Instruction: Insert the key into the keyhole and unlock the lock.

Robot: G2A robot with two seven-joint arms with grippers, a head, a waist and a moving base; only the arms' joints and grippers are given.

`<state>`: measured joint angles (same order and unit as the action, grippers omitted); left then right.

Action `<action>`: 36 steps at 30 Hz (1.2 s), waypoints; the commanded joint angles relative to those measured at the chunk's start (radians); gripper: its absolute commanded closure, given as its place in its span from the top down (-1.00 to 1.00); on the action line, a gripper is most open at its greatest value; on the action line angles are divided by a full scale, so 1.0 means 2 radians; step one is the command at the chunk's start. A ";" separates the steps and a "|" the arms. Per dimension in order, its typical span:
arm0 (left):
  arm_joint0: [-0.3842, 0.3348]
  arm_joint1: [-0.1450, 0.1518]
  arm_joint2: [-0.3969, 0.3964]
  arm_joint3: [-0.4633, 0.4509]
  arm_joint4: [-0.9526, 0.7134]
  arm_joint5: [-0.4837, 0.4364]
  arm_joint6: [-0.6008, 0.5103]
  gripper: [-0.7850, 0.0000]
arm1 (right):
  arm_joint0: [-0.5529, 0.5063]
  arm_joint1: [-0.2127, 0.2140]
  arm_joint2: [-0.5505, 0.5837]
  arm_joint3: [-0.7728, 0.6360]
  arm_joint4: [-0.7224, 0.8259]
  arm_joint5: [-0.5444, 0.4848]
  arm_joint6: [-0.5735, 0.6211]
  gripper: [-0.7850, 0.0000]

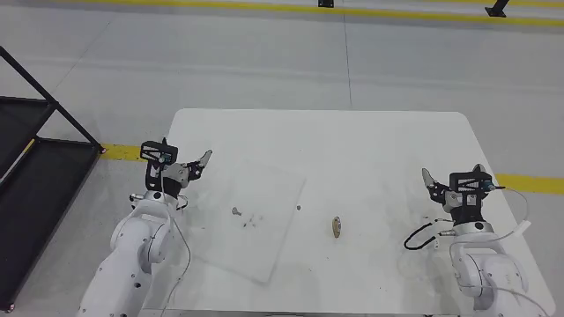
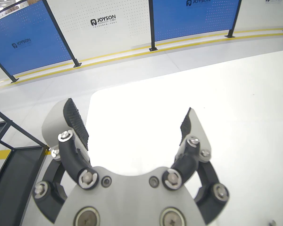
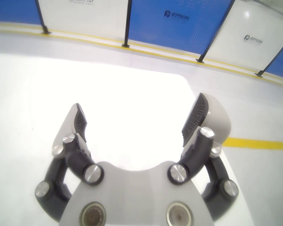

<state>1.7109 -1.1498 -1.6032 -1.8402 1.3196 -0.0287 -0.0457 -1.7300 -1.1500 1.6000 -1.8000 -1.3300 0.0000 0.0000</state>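
Currently left gripper [image 2: 129,118] and right gripper [image 3: 139,109] are held spread at opposite table [image 1: 397,150] edges; key [image 1: 236,212] and lock [image 1: 336,226] are seen between.

We could pass over the far half of the table [image 1: 379,145]; nearer, the key [image 1: 236,212] (left, on a flat sheet [image 1: 269,185]) and lock [image 1: 336,226] lie in the way.

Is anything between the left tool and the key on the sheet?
Nothing visible: only bare flat white sheet lies between the open left tool and the small grey metal key.
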 commanded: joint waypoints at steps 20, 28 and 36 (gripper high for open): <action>-0.037 0.009 -0.029 -0.193 -0.215 -0.034 -0.465 1.00 | 0.000 0.000 0.000 0.000 0.000 0.000 0.000 1.00; -0.057 0.013 -0.051 -0.190 -0.321 0.023 -0.585 1.00 | 0.000 0.000 0.000 0.000 0.000 0.000 0.000 1.00; -0.083 0.018 -0.038 -0.153 -0.367 0.067 -0.663 1.00 | 0.000 0.000 0.000 0.000 0.000 0.000 0.000 1.00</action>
<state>1.5524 -1.1164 -1.6862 -2.1579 0.5878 0.1009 -1.3487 -1.7300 -1.1500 1.6000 -1.8000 -1.3300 0.0000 0.0000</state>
